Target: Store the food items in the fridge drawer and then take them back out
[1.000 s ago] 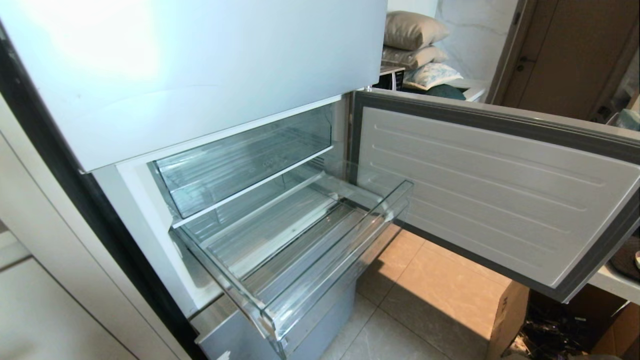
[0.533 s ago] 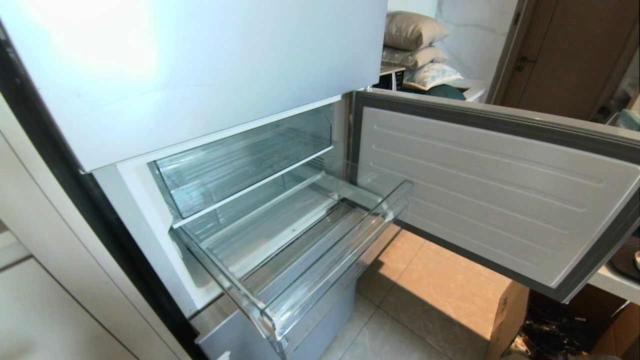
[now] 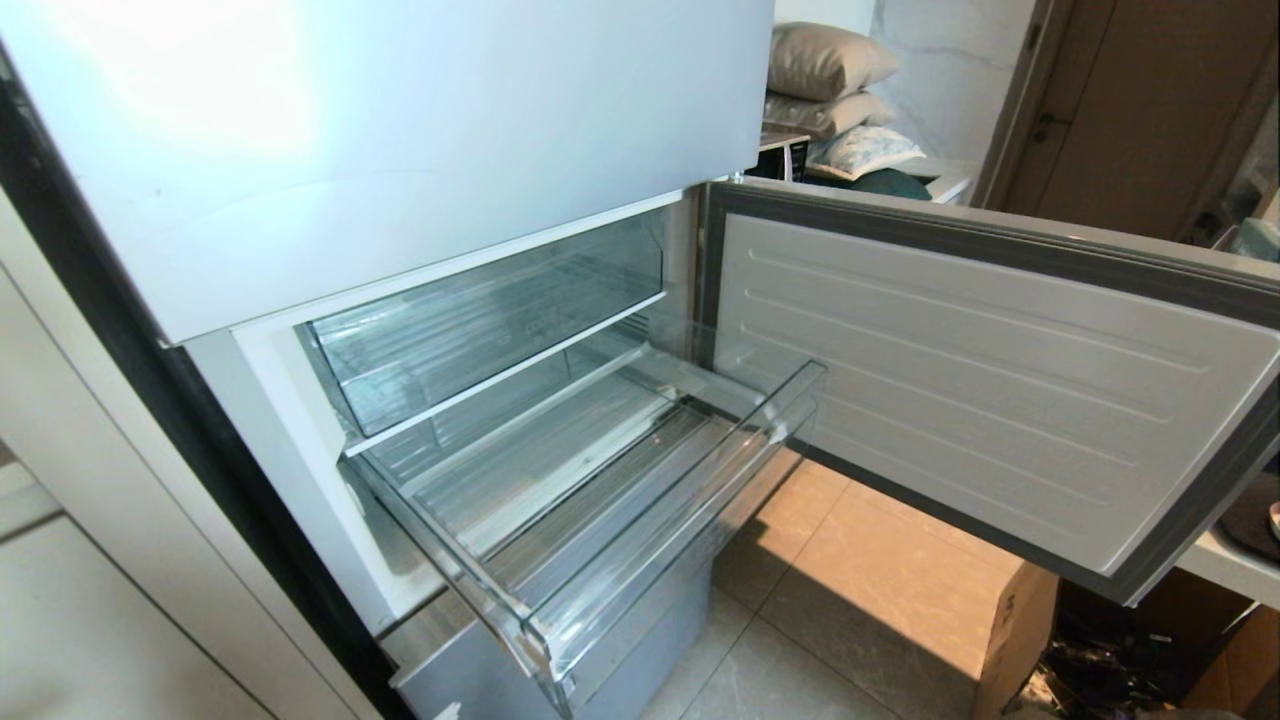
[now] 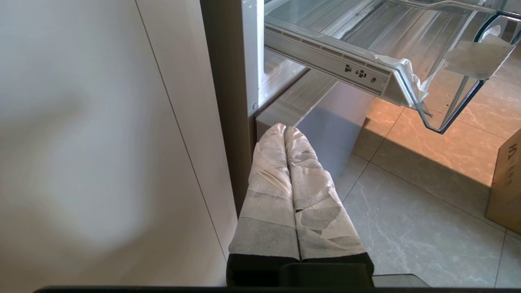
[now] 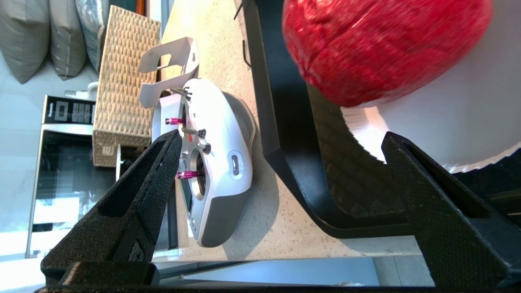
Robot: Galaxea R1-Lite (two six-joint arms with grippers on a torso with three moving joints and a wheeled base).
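The fridge drawer stands pulled out and holds nothing; its clear corner also shows in the left wrist view. In the right wrist view one of the food items, a red round fruit, lies on a white plate in a black tray. My right gripper is open, short of the fruit, with nothing between its black fingers. My left gripper, wrapped in pale tape, hangs shut and parked low beside the fridge. Neither arm appears in the head view.
The lower fridge door stands open to the right above a cardboard box. A smaller clear compartment sits above the drawer. On the speckled counter beside the tray lie a white remote controller and a wicker basket.
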